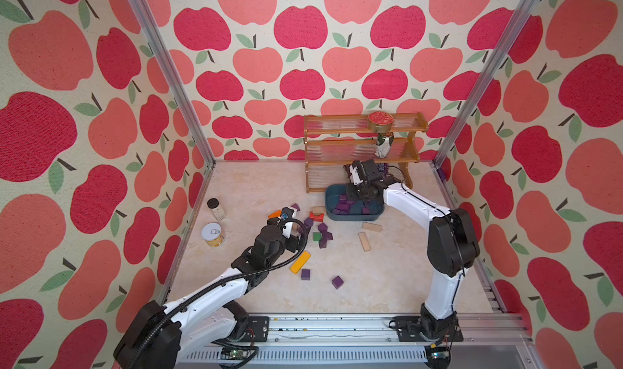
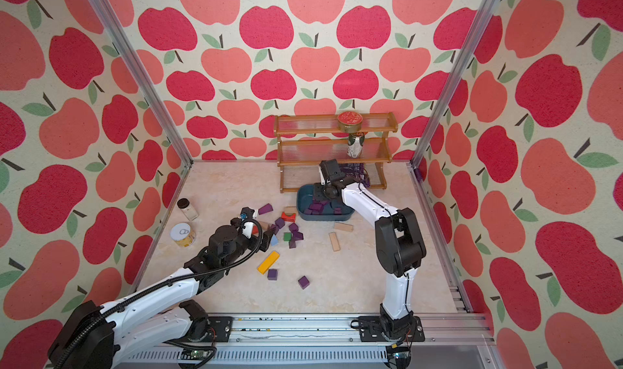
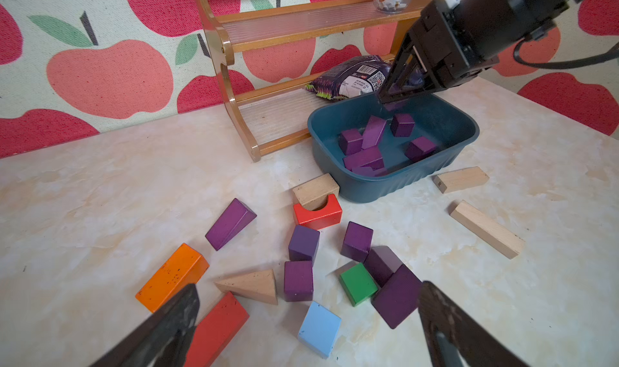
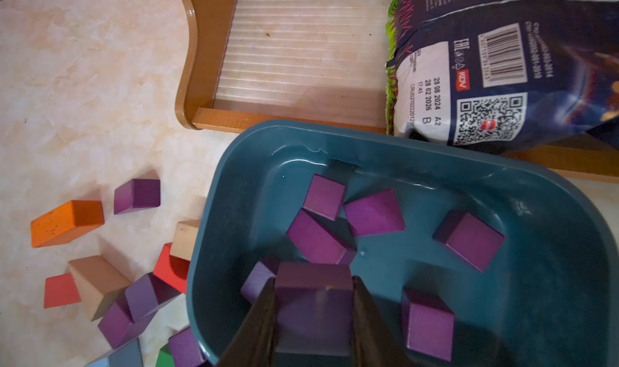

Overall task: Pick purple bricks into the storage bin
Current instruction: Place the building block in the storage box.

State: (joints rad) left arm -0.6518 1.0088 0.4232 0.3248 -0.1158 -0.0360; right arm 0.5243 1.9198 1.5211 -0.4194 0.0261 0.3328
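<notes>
Right gripper (image 4: 313, 283) clamped on 1 purple brick (image 4: 315, 308), hanging over the storage bin (image 4: 214, 194), toward its far side. About 6 purple bricks (image 4: 373, 213) already lie inside. Height above the bin floor is hard to judge; it seems low. To do it well: part the jaws squarely inside the rim, over a bare patch, then lift straight up. Left gripper (image 3: 308, 290) spread wide above loose purple bricks (image 3: 303, 243), left and nearer. 2 purple cubes (image 1: 305, 274) lie nearest.

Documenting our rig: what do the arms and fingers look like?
Both arms have white shells with black joints. The left arm carries a black corrugated hose; the right arm a thin black cable. Fingers are dark, wedge-shaped.
</notes>
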